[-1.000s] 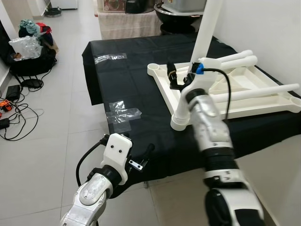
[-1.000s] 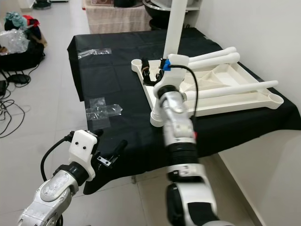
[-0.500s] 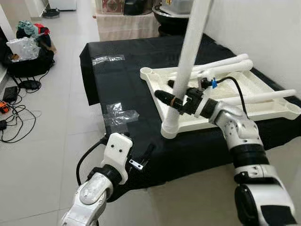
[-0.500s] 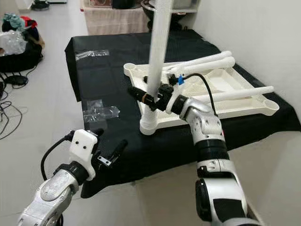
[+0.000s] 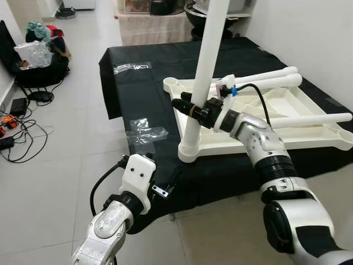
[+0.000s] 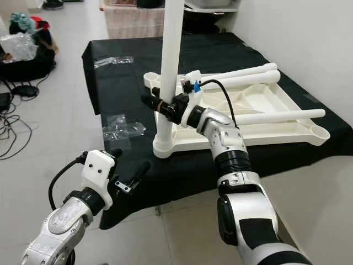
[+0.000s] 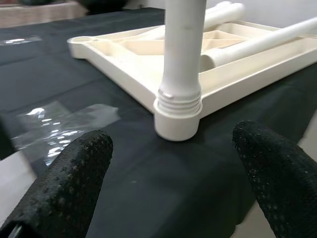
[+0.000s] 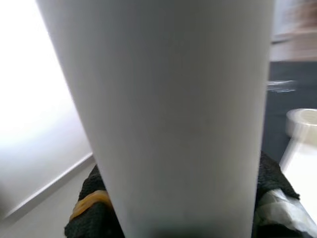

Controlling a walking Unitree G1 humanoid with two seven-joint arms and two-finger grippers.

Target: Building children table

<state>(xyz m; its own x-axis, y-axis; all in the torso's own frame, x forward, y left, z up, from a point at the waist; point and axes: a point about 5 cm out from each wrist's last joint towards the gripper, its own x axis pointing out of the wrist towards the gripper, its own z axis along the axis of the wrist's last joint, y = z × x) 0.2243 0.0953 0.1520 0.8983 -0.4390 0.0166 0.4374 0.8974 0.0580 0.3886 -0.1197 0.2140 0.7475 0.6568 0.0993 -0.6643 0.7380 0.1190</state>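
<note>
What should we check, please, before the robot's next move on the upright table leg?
1. Right pincer shut on the upright leg: ok.
2. Leg foot sits in the corner socket of the upside-down tabletop: ok.
3. Leg screwed fully home: cannot tell; thread rings show above the socket.
4. Leg straight: not ok, it leans slightly.
5. Left pincer open and apart from the leg: ok.
6. Spare legs rest on the tabletop, away from the grip: ok.
</note>
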